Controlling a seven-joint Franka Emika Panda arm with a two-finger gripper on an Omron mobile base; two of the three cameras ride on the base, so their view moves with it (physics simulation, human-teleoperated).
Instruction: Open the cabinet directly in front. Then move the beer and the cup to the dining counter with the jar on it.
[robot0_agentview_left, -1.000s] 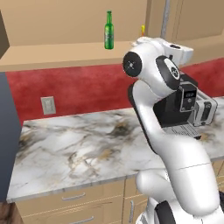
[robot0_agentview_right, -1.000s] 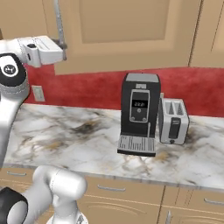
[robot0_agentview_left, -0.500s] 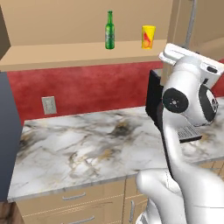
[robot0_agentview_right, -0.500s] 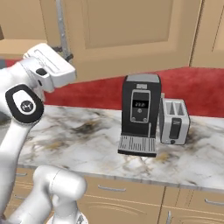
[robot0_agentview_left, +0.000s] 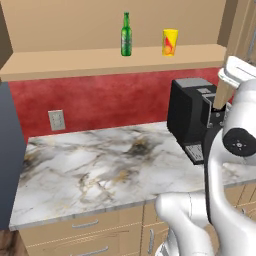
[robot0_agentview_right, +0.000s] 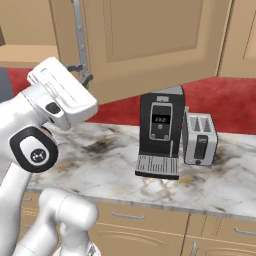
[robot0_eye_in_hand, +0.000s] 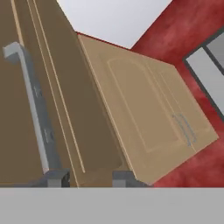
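The cabinet (robot0_agentview_right: 145, 45) is already swung open: in the right base view its door fills the top of the frame, bar handle (robot0_agentview_right: 80, 37) at the upper left. So the first step looks done or nearly so.

In the left base view the beer (robot0_agentview_left: 126, 34) and the cup (robot0_agentview_left: 170, 42) stand upright on the bare shelf at top centre, near each other but apart, and nothing is touching them. Both moves to the dining counter are left for you; neither that counter nor the jar is to be seen here.

In the hand view the gripper (robot0_eye_in_hand: 85, 179) sits at the bottom edge, its tips parted, with the door's front face showing between them. You cannot tell whether they pinch the door or are letting go. The handle lies to their left, ungrasped.

My guess: free the hand, then reach for the beer.
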